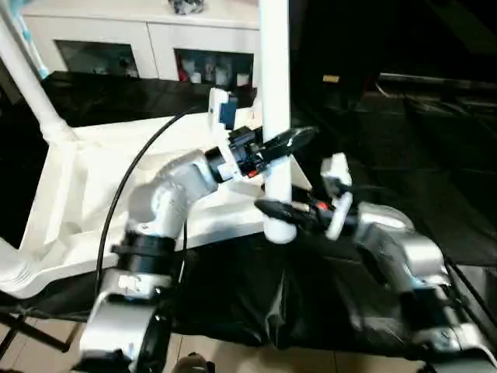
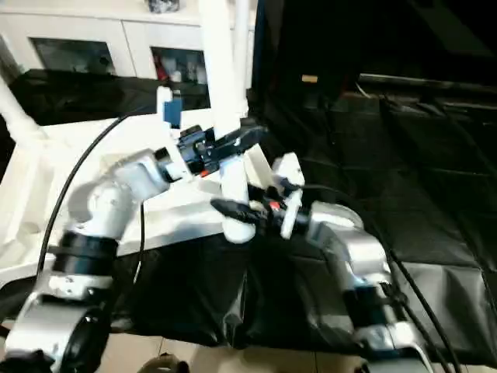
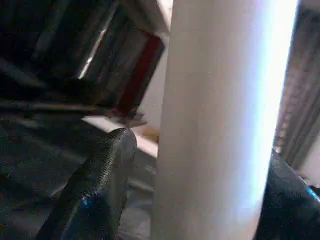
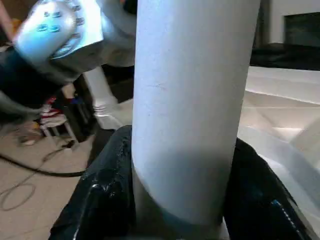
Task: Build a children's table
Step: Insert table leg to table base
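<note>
My right gripper [image 4: 180, 200] has its two black fingers [image 4: 105, 195] pressed against both sides of the white leg [image 1: 275, 116] low down, just above its base. My left gripper [image 3: 200, 190] straddles the same leg higher up; its near finger [image 3: 95, 185] stands a little apart from the tube, so I read those jaws as spread around it rather than pinching.

The leg stands roughly upright at the near right corner of the white top [image 1: 85, 194], which lies upside down on the black-covered work table [image 1: 435, 155]. Its base [image 1: 279, 231] sits at that corner, though I cannot tell whether it is fully seated in the socket. Two more legs rise from the left side: one at the far left corner [image 1: 27, 85], another at the near left corner [image 1: 12, 268]. So I judge the build well past halfway, with this leg going in. The far right corner is hidden behind my arms, so whether a leg is still missing there I can't say.

The head views show the whole layout and both silver forearms. My right wrist view adds the close grip on the leg and floor clutter beyond the table edge. The left wrist view gives the gap at the finger.
</note>
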{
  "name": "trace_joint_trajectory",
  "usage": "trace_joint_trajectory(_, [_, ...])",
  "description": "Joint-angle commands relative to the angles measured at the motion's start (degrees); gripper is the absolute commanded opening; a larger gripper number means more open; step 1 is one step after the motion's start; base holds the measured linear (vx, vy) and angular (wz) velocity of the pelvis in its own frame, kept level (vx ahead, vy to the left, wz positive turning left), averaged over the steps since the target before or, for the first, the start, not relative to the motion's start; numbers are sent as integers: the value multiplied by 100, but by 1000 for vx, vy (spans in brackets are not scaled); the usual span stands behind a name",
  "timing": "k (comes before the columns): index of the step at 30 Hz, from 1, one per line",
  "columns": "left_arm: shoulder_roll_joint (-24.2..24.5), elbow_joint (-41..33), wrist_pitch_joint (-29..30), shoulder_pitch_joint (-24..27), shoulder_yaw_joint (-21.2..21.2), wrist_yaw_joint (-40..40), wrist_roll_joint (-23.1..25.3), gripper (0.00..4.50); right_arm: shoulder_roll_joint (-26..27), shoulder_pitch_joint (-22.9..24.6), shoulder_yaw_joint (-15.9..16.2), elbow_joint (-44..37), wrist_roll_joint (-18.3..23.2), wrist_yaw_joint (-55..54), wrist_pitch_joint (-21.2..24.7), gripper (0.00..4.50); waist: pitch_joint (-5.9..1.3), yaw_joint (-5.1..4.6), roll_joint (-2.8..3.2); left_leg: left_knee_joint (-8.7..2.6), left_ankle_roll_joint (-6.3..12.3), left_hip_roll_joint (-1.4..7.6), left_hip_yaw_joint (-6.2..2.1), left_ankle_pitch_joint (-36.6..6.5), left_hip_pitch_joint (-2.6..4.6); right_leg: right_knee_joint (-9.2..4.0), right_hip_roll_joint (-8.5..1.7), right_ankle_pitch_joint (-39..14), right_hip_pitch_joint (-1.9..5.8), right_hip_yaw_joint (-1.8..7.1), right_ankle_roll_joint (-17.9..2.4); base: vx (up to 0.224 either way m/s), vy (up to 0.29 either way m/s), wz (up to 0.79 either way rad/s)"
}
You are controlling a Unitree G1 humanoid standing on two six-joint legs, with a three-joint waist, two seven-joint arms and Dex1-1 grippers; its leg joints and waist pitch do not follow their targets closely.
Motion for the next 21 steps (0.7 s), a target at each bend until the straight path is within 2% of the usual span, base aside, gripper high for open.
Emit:
trace_joint_trajectory(1, [36, -56, 117, -98, 2, -142, -102, 300, -76, 2, 18, -222, 128, 107, 75, 193, -411, -5, -33, -363, 346, 288, -109, -570, 113, -439, -518, -277, 331, 296, -1293, 0, 0, 0])
trace_joint_trajectory(2, [49, -56, 144, -99, -10, -161, -107, 279, -84, 19, 23, -239, 131, 114, 75, 193, -412, -8, -38, -365, 343, 287, -109, -552, 116, -440, -511, -265, 330, 296, -1291, 0, 0, 0])
trace_joint_trajectory(7, [37, -61, 0, -83, -69, -101, 4, 249, -115, 57, 39, -297, 141, 114, 106, 193, -423, -6, -42, -360, 321, 279, -113, -481, 102, -436, -524, -166, 351, 300, -1278, 0, 0, 0])
trace_joint_trajectory(8, [18, -73, -34, -87, -53, -27, 17, 236, -109, 47, 40, -316, 98, 75, 87, 193, -423, -9, -63, -361, 326, 282, -111, -468, 103, -434, -521, -147, 351, 298, -1274, 0, 0, 0])
trace_joint_trajectory(9, [19, -79, -41, -89, -56, -14, 22, 236, -106, 44, 37, -326, 75, 58, 80, 193, -425, -5, -56, -356, 333, 280, -110, -455, 105, -430, -523, -132, 349, 298, -1275, 0, 0, 0])
trace_joint_trajectory(12, [17, -134, -142, -63, -81, 59, 77, 199, -110, 31, 82, -319, -99, -59, -75, 193, -423, -7, -56, -357, 332, 282, -110, -446, 106, -428, -519, -121, 343, 298, -1270, 0, 0, 0])
trace_joint_trajectory(14, [0, -202, -277, -28, -88, 232, 198, 190, -67, -59, 73, -198, -220, -315, -48, 263, -419, -14, -57, -365, 323, 287, -112, -456, 108, -431, -521, -145, 342, 297, -1261, 0, 0, 0])
trace_joint_trajectory(15, [-3, -228, -344, -16, -100, 312, 272, 188, -47, -100, 54, -159, -223, -398, 15, 263, -416, -17, -71, -369, 310, 295, -114, -482, 110, -434, -526, -196, 343, 299, -1246, 0, 0, 0])
trace_joint_trajectory(18, [-22, -288, -523, 9, -157, 611, 518, 185, 6, -172, 26, -132, -297, -608, -32, 283, -411, -19, -64, -376, 240, 294, -118, -503, 112, -447, -529, -324, 341, 307, -1157, 0, 0, 0])
trace_joint_trajectory(19, [-25, -295, -563, 8, -191, 737, 615, 184, 36, -205, 25, -95, -439, -784, -189, 309, -415, -20, -65, -373, 236, 287, -111, -497, 115, -449, -524, -316, 338, 308, -1136, 0, 0, 0])
trace_joint_trajectory(21, [-44, -280, -630, -7, -220, 1053, 812, 184, 100, -290, -20, -1, -569, -1106, -203, 310, -419, -32, -50, -377, 199, 293, -121, -433, 116, -433, -514, -204, 327, 306, -1121, 0, 0, 0])
